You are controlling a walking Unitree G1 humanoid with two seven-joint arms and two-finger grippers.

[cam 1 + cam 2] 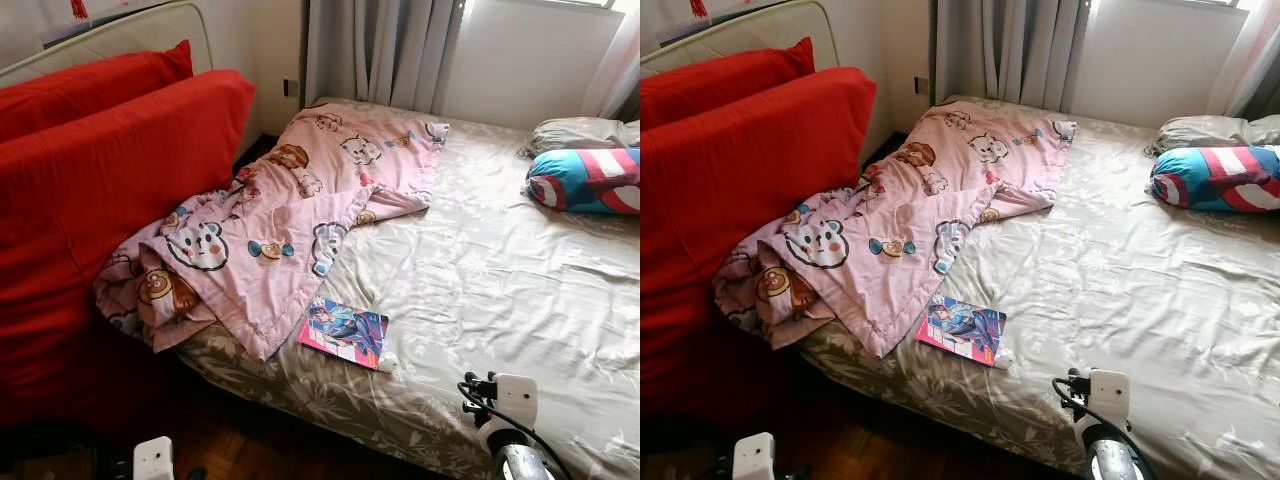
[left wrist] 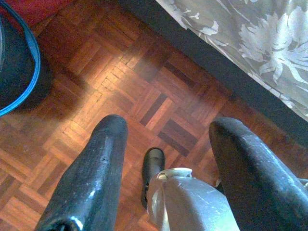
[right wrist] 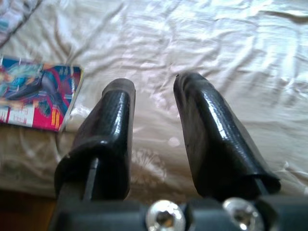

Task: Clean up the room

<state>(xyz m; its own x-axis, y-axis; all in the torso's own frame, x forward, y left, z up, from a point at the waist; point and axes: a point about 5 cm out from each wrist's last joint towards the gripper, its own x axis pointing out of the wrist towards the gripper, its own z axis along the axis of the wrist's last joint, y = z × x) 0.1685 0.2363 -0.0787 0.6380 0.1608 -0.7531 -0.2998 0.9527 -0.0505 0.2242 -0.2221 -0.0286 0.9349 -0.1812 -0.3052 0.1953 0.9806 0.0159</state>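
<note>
We are standing at the foot corner of the bed [image 1: 520, 290], looking down at what needs tidying: a pink cartoon blanket [image 1: 290, 210] is lying crumpled across the near left part of the mattress, one end spilling over the bed's edge toward the red cushions [image 1: 110, 170] leaning along the left side, which we judge is simply how it was thrown off rather than laid there. A colourful magazine [image 1: 343, 333] is resting flat on the sheet near the bed's front edge, its upper corner just beside the blanket's hem, perhaps slightly tucked under it. Our right gripper [image 3: 154, 115] is hovering over the sheet with the magazine off to one side, its fingers [image 3: 207, 130] parted and grasping nothing, which suits reaching for the magazine as a likely first pick. Our left gripper [image 2: 168, 159] is hanging low over the parquet floor [image 2: 96, 96] beside the bed, fingers spread and empty; it seems to be idling. A striped roll pillow [image 1: 590, 180] is sitting at the far right, cut off by the frame. In the left wrist view a dark round object with a blue rim [image 2: 19, 62] is only partly showing, and we cannot tell what it is. The curtains [image 1: 390, 50] are hanging behind the bed.
</note>
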